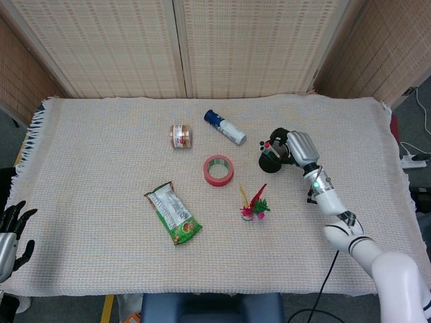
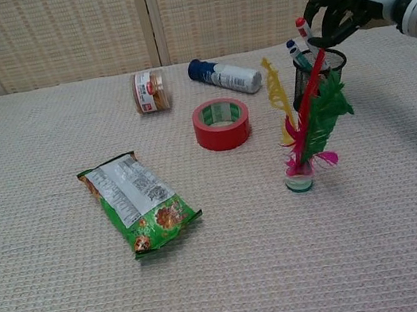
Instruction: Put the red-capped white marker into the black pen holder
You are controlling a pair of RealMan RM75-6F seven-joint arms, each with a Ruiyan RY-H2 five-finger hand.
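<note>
The red-capped white marker (image 2: 301,26) stands tilted in the black mesh pen holder (image 2: 325,67), with only its red cap and a short white stretch above the rim. In the head view the cap (image 1: 267,144) shows at the holder's (image 1: 269,161) top left. My right hand (image 2: 340,7) hovers at the holder's rim, its dark fingers curled around the marker's upper end and holding it. From above, the right hand (image 1: 289,147) sits just right of the holder. Blue-capped pens (image 2: 294,49) also stand in the holder. My left hand (image 1: 12,227) hangs off the table's front left corner, fingers apart, holding nothing.
A feathered shuttlecock (image 2: 305,143) stands right in front of the holder. Red tape (image 2: 221,124) lies to its left, a blue-capped white tube (image 2: 225,75) and a small jar (image 2: 151,91) lie further back, and a green snack bag (image 2: 138,202) lies front left.
</note>
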